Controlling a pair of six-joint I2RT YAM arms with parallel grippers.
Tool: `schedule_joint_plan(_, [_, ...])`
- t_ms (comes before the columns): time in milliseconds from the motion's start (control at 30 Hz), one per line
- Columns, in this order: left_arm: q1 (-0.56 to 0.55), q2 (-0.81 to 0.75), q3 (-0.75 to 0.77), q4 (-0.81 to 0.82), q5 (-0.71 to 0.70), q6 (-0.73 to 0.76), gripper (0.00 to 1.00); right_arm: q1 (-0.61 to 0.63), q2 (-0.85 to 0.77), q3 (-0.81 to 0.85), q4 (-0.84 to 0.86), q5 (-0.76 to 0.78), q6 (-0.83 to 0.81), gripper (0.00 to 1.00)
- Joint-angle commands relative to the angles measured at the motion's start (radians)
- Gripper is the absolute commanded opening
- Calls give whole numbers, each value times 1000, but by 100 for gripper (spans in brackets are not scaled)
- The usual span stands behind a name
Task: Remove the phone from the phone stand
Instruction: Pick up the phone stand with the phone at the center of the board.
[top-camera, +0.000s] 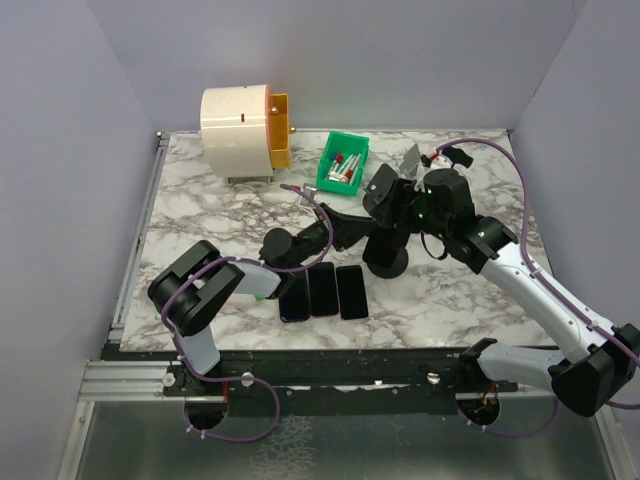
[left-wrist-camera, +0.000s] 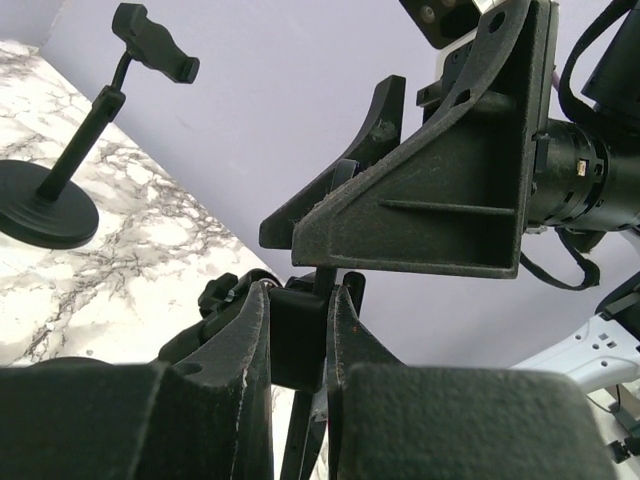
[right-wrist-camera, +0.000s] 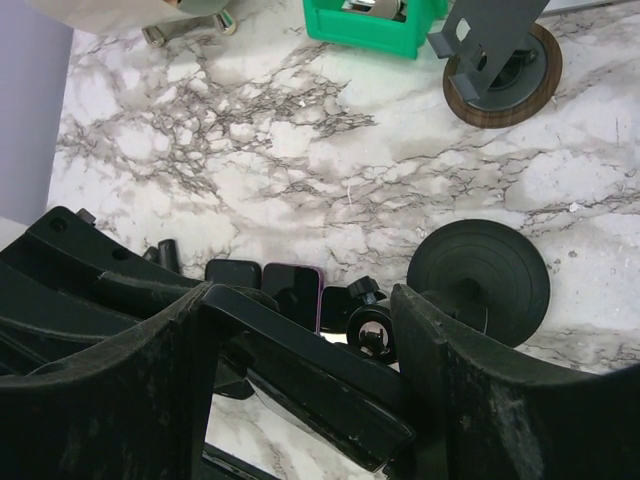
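**Two Arms Meet at the Phone Stand**

Seen from overhead, the black phone stand rests on its round base just right of the marble table's centre. The left arm reaches it from 8 o'clock, the right arm from 4 o'clock. The left gripper is clamped on the holder at the stand's head, one finger pressed to each side. The right gripper is spread wide, a finger on either side of the phone. The phone lies tilted at the head of the stand, above the base. Whether the right gripper's pads press on the phone cannot be told.

Three spare phones lie flat in a row at 7 o'clock from the base. A green bin sits at 11 o'clock from it, and a white drum farther off at 10 o'clock. A grey stand on a round wooden foot stands toward 12 o'clock, beside the bin. The left wrist view also catches a second black clamp stand, well apart from the grippers.
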Motion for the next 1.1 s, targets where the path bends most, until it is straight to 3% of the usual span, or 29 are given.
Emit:
schedule_joint_plan(0, [19, -1, 4, -42, 1, -6, 0, -32, -37, 11, 12, 13, -11, 0])
schedule_joint_plan(67, [19, -2, -2, -29, 6, -13, 2, -31, -37, 9, 15, 5, -13, 0])
schedule_joint_plan(333, [20, -42, -6, -85, 52, 35, 47, -30, -33, 8, -3, 11, -36, 0])
schedule_joint_plan(433, [20, -59, -1, -130, 85, 63, 55, -30, -25, 27, -17, 8, -66, 0])
schedule_joint_plan(767, [21, -38, 54, -171, 211, 90, 58, -31, 11, 77, -28, -85, -168, 0])
schedule_joint_plan(1067, [17, 0, 129, -252, 229, 139, 52, -31, 35, 120, -51, -119, -217, 0])
